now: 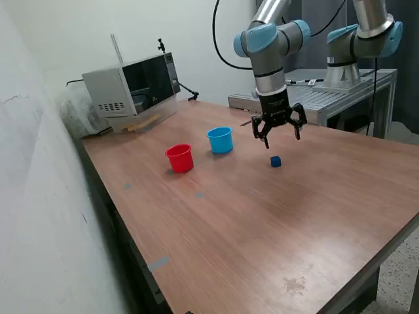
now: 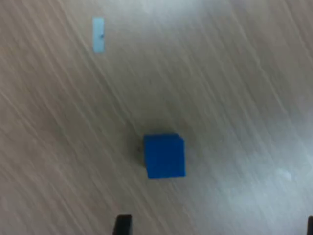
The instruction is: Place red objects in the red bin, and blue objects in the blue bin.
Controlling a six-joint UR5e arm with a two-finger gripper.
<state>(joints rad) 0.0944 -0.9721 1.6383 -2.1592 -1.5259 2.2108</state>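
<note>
Exterior view | claw [image 1: 280, 139] spread wide, empty, above worktop [image 1: 275, 222] | blue cube [image 1: 275, 161] just below, untouched

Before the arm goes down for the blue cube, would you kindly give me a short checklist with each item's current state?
1. Two-finger gripper open and empty: ok.
2. Small dark-blue cube lying free on the wooden table: ok.
3. Cube between the fingertips in the wrist view: not ok, it lies above their line.
4. Gripper lowered to the cube: not ok, it hangs above.
5. Light-blue plastic cup upright: ok.
6. Contents of the red plastic cup: cannot tell.
</note>
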